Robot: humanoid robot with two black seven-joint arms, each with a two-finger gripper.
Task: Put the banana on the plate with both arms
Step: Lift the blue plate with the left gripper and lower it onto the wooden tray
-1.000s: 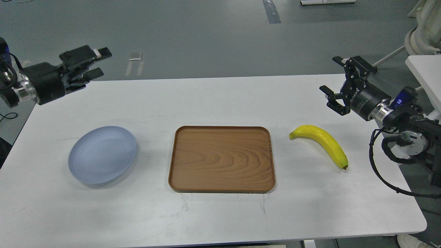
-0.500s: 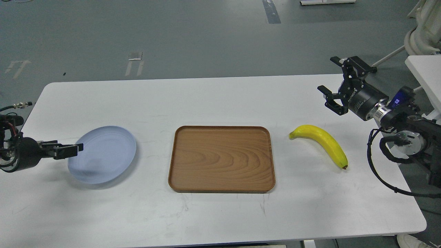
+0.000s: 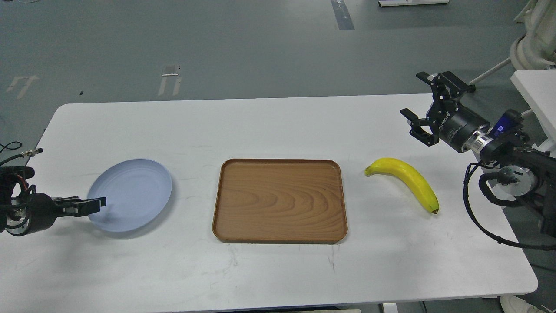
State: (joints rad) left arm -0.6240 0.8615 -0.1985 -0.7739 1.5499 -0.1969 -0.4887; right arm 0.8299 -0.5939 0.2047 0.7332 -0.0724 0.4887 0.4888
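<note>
The yellow banana [image 3: 406,180] lies on the white table [image 3: 278,269], right of the tray, its dark tip toward me. The pale blue plate [image 3: 134,191] sits at the left, with a shadow under its near edge. My left gripper [image 3: 97,203] comes in low from the left edge, and its fingertips reach the plate's left rim. It is seen side-on, so I cannot tell whether it grips the rim. My right gripper [image 3: 415,94] is open and empty. It hovers above and behind the banana, near the table's far right corner.
A rectangular brown wooden tray [image 3: 280,237] lies in the middle of the table between plate and banana. The right arm's cables [image 3: 478,217] hang past the table's right edge. A white table corner [image 3: 534,91] stands at the far right.
My left arm dropped from high at the back left to table level at the plate's left rim, moving well toward me. The plate stayed in place. The right gripper barely moved.
</note>
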